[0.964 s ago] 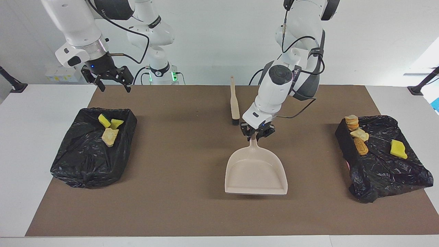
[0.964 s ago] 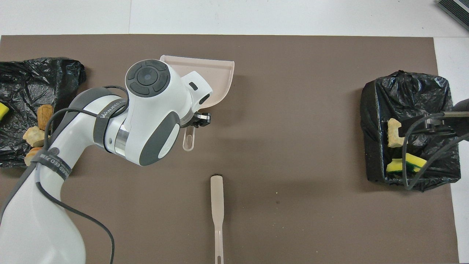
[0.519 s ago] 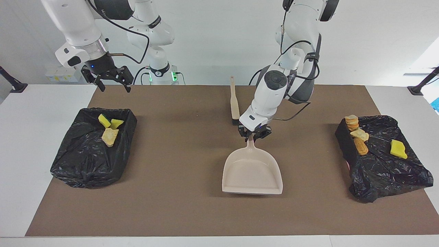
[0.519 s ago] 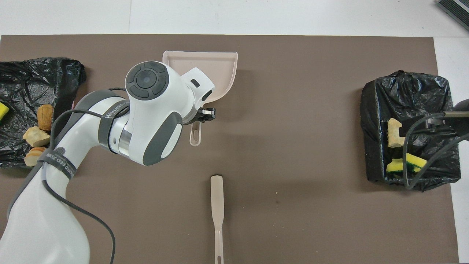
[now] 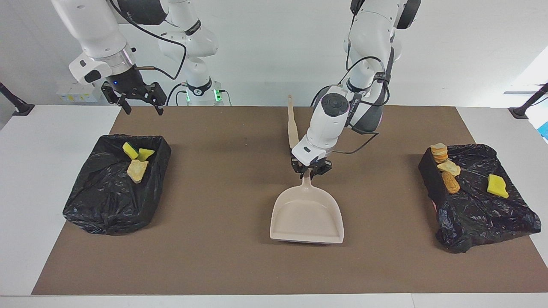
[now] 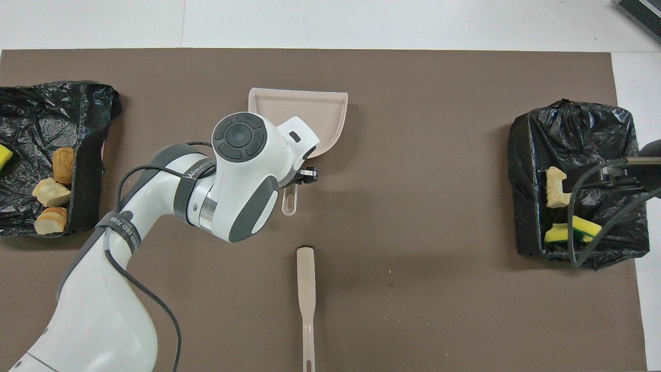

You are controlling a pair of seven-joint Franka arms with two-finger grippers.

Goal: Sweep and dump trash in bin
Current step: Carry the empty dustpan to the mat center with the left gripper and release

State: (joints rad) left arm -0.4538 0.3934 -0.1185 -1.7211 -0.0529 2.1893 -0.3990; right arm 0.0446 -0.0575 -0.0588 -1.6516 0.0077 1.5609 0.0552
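Facing view: we find the left gripper (image 5: 310,170) clamped on the handle of the beige dustpan (image 5: 307,215), mid-mat, mouth pointing away from the robots. The right gripper (image 5: 137,99) hangs wide.

Overhead view: spongy yellow, tan and orange-brown trash (image 6: 51,192) sits on both black bags (image 6: 578,134).

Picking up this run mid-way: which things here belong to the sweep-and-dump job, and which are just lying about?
Job:
- dustpan, held by left gripper
- brush, on the mat
- two bagged bins
- trash chunks, all in the bins

Not in use:
- right gripper, open, waiting above its bin
- brown mat
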